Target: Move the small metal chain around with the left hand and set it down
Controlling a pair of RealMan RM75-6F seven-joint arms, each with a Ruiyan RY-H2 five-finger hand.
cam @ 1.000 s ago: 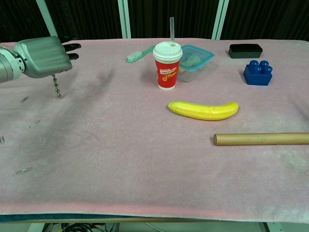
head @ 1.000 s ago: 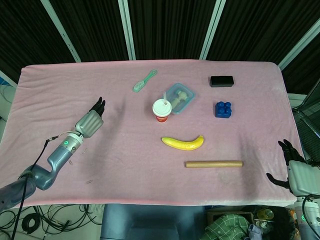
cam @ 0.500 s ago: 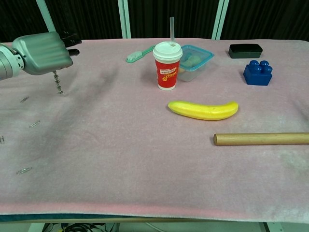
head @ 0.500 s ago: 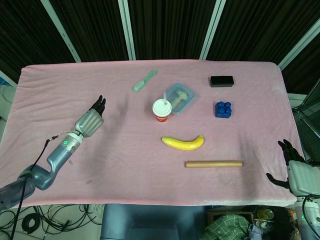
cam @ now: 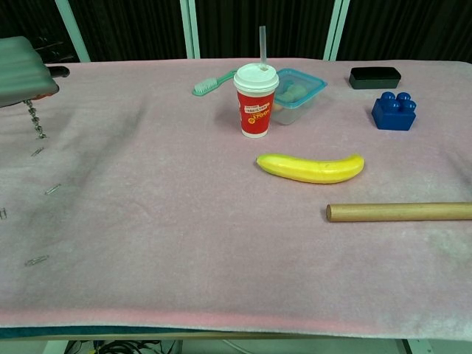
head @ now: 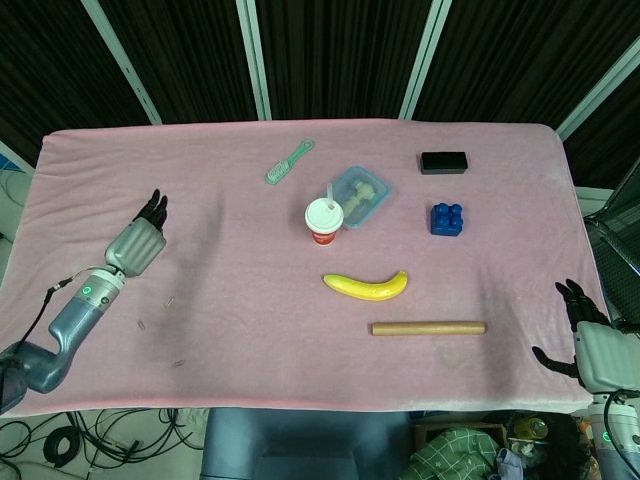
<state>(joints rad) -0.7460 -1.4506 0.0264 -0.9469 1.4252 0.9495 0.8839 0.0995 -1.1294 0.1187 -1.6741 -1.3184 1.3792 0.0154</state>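
Note:
My left hand (head: pixel 137 240) hovers over the left side of the pink table, with dark fingertips pointing toward the far edge. In the chest view the left hand (cam: pixel 23 70) sits at the frame's left edge, and the small metal chain (cam: pixel 35 122) hangs straight down from it, its lower end just above the cloth. The chain is hidden under the hand in the head view. My right hand (head: pixel 585 325) stays off the table's near right corner, fingers spread and empty.
Several paper clips (cam: pixel 51 189) lie on the cloth at the left. A brush (head: pixel 289 161), red cup with straw (head: pixel 324 220), lidded food box (head: pixel 359 193), banana (head: pixel 366 286), wooden dowel (head: pixel 428 327), blue block (head: pixel 446 218) and black box (head: pixel 443 161) occupy the middle and right.
My left hand has carried the dangling chain further left, toward the table's left edge. The right hand has not moved.

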